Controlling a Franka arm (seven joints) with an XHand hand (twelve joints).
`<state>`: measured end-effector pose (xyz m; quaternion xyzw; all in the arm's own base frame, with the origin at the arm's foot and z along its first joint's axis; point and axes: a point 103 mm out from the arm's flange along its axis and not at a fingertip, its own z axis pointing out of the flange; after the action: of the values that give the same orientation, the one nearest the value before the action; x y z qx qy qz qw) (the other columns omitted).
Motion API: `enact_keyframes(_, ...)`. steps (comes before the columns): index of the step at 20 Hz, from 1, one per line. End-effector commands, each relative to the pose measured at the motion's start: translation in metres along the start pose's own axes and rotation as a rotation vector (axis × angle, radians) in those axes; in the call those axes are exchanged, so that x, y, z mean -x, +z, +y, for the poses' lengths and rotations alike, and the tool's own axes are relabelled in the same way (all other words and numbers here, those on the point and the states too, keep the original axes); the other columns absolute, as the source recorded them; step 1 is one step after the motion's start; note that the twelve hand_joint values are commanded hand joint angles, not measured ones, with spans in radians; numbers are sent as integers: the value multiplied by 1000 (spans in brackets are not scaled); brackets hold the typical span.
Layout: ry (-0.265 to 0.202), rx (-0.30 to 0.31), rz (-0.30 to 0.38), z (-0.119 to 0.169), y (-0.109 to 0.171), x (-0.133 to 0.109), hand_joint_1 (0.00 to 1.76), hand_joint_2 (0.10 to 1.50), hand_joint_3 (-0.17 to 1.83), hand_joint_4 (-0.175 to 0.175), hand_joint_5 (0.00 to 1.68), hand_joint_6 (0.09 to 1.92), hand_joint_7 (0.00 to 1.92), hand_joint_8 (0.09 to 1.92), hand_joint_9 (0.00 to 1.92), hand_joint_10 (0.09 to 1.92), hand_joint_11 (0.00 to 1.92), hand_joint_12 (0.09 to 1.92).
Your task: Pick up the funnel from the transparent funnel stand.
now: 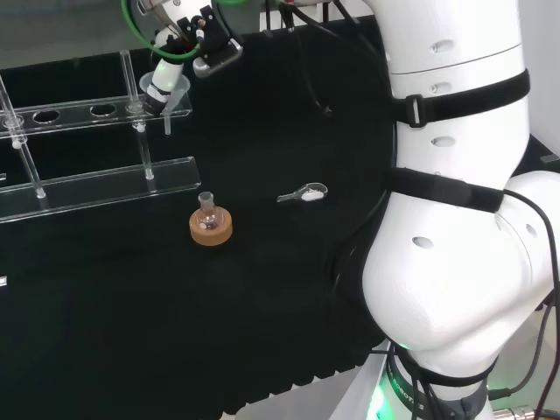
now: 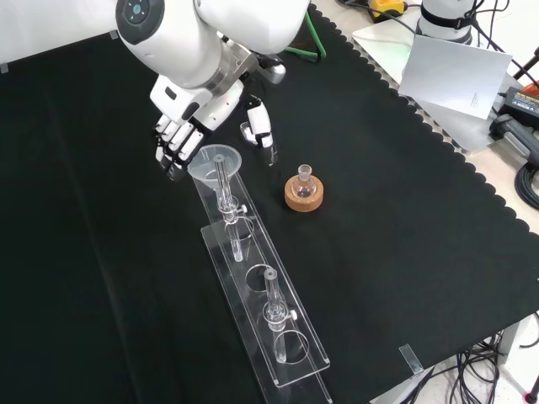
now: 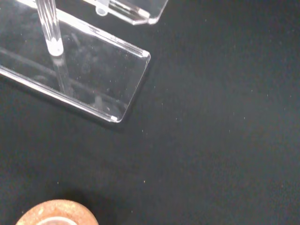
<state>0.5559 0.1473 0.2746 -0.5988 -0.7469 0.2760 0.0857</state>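
Black cloth (image 2: pixel 404 210) bearing transparent funnel stand (image 2: pixel 286 353); hand (image 2: pixel 181 139), fingers curled, at funnel (image 2: pixel 216 160) rim; grasp indeterminable; flask on cork ring (image 2: pixel 303 192) beside stand.

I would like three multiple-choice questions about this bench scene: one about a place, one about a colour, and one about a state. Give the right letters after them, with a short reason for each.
1. Where does the clear plastic funnel sit?
A. In the end hole of the transparent funnel stand, nearest the hand
B. On the cork ring
C. Lying on the black cloth

2. What colour is the ring stand under the small round glass flask?
A. Red
B. Cork brown
C. Blue

3. How is the black and white robot hand placed?
A. Holding the flask
B. Lifting the funnel high above the stand
C. Beside the funnel's rim, with the funnel in the stand

Answers: 1 A, the front view shows its stem passing down through the end hole. 2 B, the ring is tan cork in head and front views. 3 C, the fingers sit next to the rim, and the funnel is not lifted.
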Motion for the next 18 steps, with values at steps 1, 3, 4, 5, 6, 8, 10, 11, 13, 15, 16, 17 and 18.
enact_keyframes(1,1,-1,-6,1,3,-5,459,612,9,-15,0,87,0,373,0,491,0,1051)
enact_keyframes(3,-3,-12,-16,1,9,-4,465,616,10,-15,0,87,0,384,0,494,0,1049)
enact_keyframes(4,-4,-15,-15,2,10,-5,467,618,11,-15,0,87,0,390,0,496,0,1048)
enact_keyframes(5,-4,-19,-13,3,11,-5,469,620,11,-14,0,87,0,393,0,497,0,1047)
enact_keyframes(6,-5,-19,-13,4,11,-6,470,622,12,-13,0,87,0,400,0,502,0,1048)
enact_keyframes(8,-3,-23,-27,6,9,-10,473,626,12,-12,0,87,0,414,0,512,0,1050)
enact_keyframes(10,-3,-15,-19,6,8,-11,476,629,13,-11,0,87,0,431,0,526,0,1051)
enact_keyframes(11,-5,-13,-16,7,9,-10,476,631,13,-11,0,87,0,439,0,533,0,1051)
enact_keyframes(13,-2,-7,-8,9,9,-6,485,637,14,-12,0,87,6,471,0,575,0,1051)
enact_keyframes(15,1,0,-6,10,6,-5,490,641,15,-12,0,87,11,492,0,601,0,1052)
enact_keyframes(16,1,5,-8,10,4,-3,492,642,15,-12,0,87,12,497,0,606,0,1052)
enact_keyframes(17,5,6,-7,11,2,-1,493,643,15,-12,0,87,12,500,0,609,0,1053)
enact_keyframes(18,8,6,-6,11,2,1,493,643,15,-12,0,87,12,502,0,611,0,1053)
